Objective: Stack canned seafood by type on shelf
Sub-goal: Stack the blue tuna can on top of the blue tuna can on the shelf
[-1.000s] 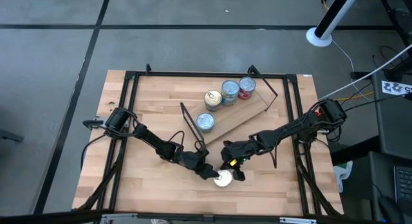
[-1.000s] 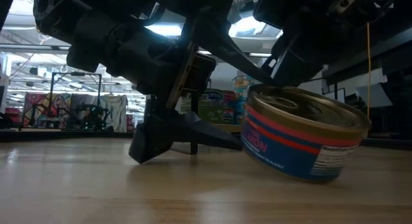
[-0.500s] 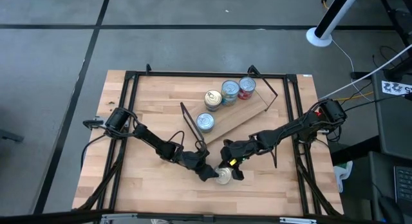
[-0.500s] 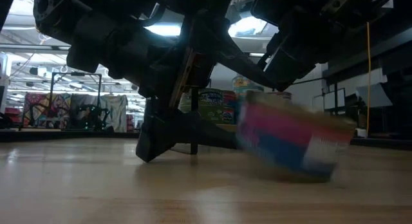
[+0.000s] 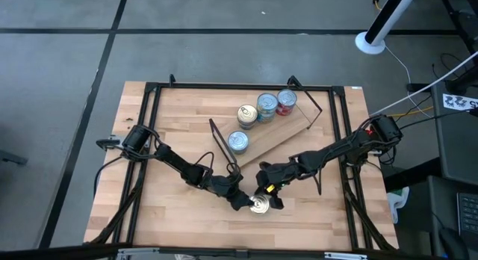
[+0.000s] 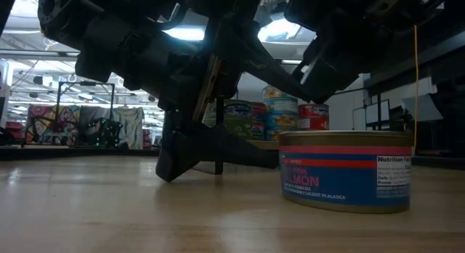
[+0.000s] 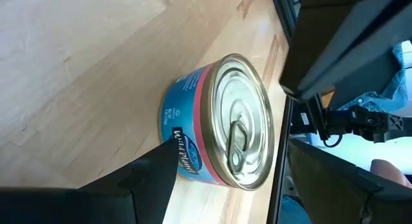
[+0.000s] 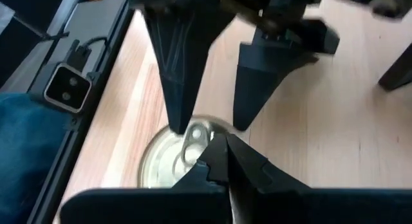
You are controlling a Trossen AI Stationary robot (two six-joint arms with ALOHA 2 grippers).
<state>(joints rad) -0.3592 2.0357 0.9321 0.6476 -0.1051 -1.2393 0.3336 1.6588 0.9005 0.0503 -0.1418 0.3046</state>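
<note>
While the salmon tin (image 6: 346,170) sits flat on the tabletop (image 5: 172,215) well short of the shelf (image 5: 276,133), the left claw (image 5: 240,203) gapes empty beside it and the right claw (image 5: 270,199) is pinched shut above its lid, so pickup seemingly comes next.

Hidden and cropped items, front edge of the tabletop

The salmon tin (image 8: 168,161) is largely covered by the right gripper (image 8: 226,161) in the right wrist view, but its far rim is in view. The left gripper (image 7: 222,185) is cropped at the bottom of the left wrist view, so only finger ends show. Labels on the shelf tins (image 6: 280,116) are too small to read in the low view.
</note>
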